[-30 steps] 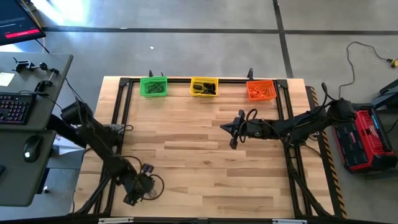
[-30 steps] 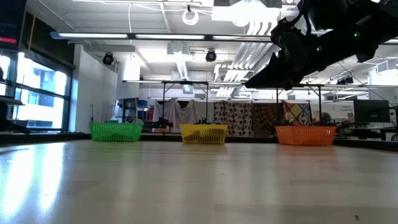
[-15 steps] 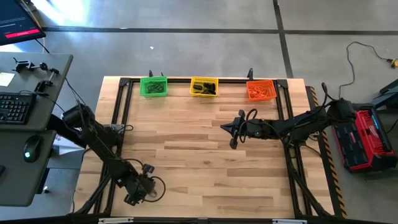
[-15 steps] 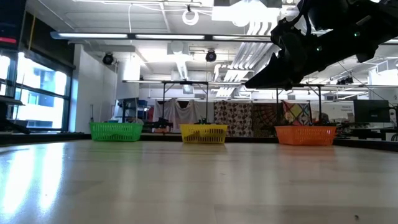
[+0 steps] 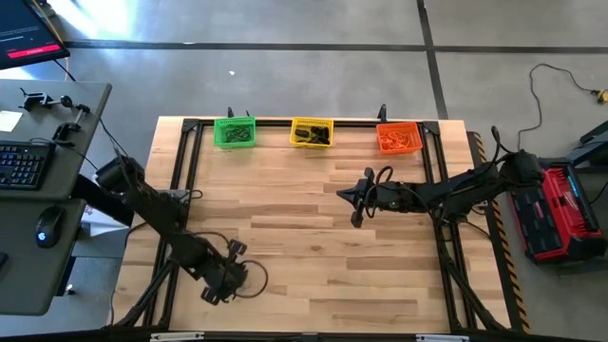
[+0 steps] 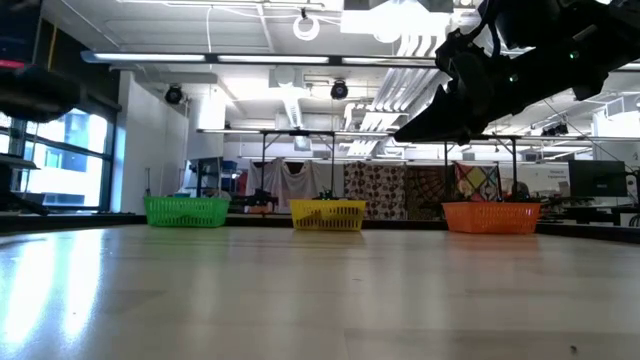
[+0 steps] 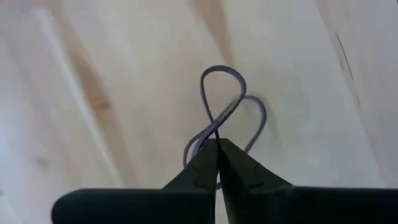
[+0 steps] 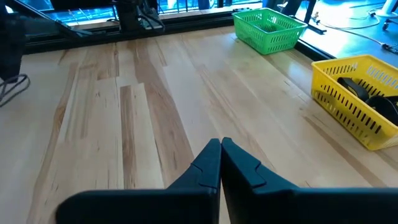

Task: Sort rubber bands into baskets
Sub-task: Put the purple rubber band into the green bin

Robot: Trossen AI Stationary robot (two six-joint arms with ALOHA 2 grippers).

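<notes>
— Left gripper [image 7: 217,146] has its fingers pressed together on a band [image 7: 225,111], a thin dark loop twisted into a figure eight. It hangs over bare wood, near the table's [image 5: 313,237] front left.

— And the right gripper [image 8: 221,146]?

— Pressed together too, with nothing between the fingers. It hangs above the table's middle right, short of the orange basket [image 5: 399,138]. It looks to be waiting.

— Where are the baskets?

— In a row along the far edge: green basket [image 5: 235,131] on the left, yellow basket [image 5: 312,132] in the middle, orange on the right. All are well apart from the left gripper.

— How much is sorted?

— Most of it, I would judge. Dark loops lie in the yellow basket, something dark shows in the green one, and the orange one looks filled with orange. From above I find no loose bands on the wood, though loops this thin could escape that view.

— So what is left?

— This dark band has yet to reach a basket. Yellow seems the likely home, since dark ones already lie there, but that is a guess. It may be the last one.
</notes>
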